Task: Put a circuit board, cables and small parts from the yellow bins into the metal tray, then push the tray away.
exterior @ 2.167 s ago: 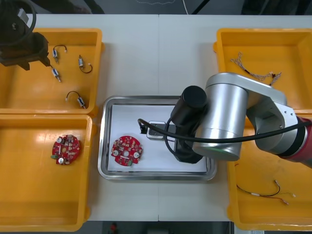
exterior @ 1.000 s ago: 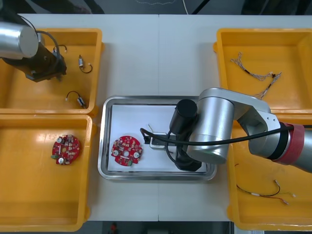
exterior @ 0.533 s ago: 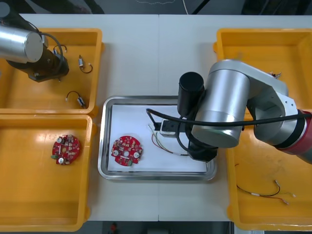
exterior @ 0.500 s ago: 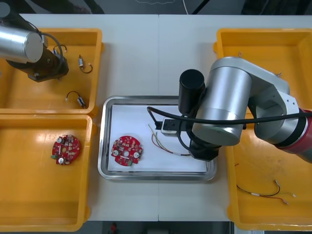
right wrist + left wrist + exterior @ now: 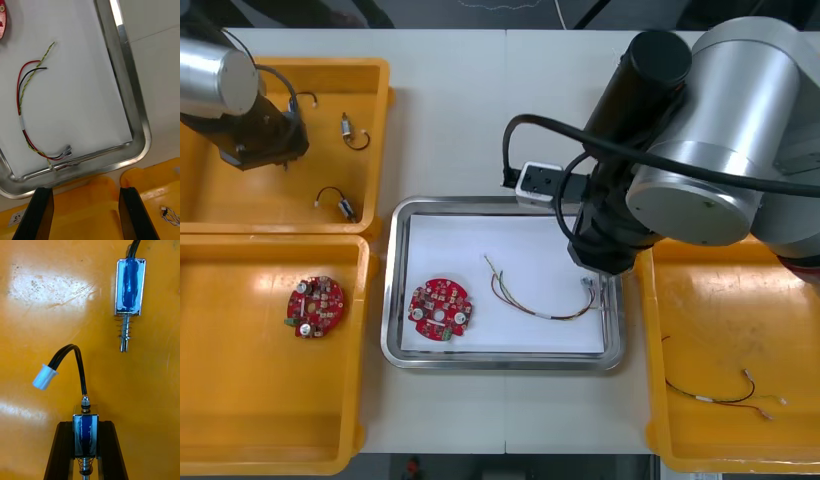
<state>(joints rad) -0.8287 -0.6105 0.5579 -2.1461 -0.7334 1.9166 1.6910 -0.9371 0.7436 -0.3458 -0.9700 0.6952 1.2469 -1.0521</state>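
At the left end of the desk (image 5: 480, 110), in the left yellow bin farther from the robot (image 5: 240, 205), the left pincer (image 5: 86, 425) is down near the bin floor. Its fingers (image 5: 63, 450) are closed on a small metal part (image 5: 86, 437). The part has a blue-wrapped body with a spring at the end between the fingers. A black lead with a white plug curls off the other end. A second small part (image 5: 129, 288) of the same kind lies on the bin floor ahead of the fingers, apart from the held one. Front view: a loose part (image 5: 350, 130) lies toward this bin's right wall, and another loose part (image 5: 338, 203) lies closer to its near wall.

Nearer left bin (image 5: 240, 400): one spare circuit board (image 5: 314, 306), lying flat.

Centre: metal tray (image 5: 393, 300), white inside, between the bins. A round red circuit board (image 5: 439, 310) lies flat in its left half. To the right of it, not touching, the red and yellow cable (image 5: 525, 300) lies loose on the white lining, with a black strand in the bundle. Its plug end comes close to the tray's right wall.

Right pincer (image 5: 85, 189): raised above the tray's right side, clear of the cable. Its fingers stand wide apart with nothing between them.

Nearer right bin (image 5: 680, 440): one thin cable (image 5: 725, 395) on the floor.
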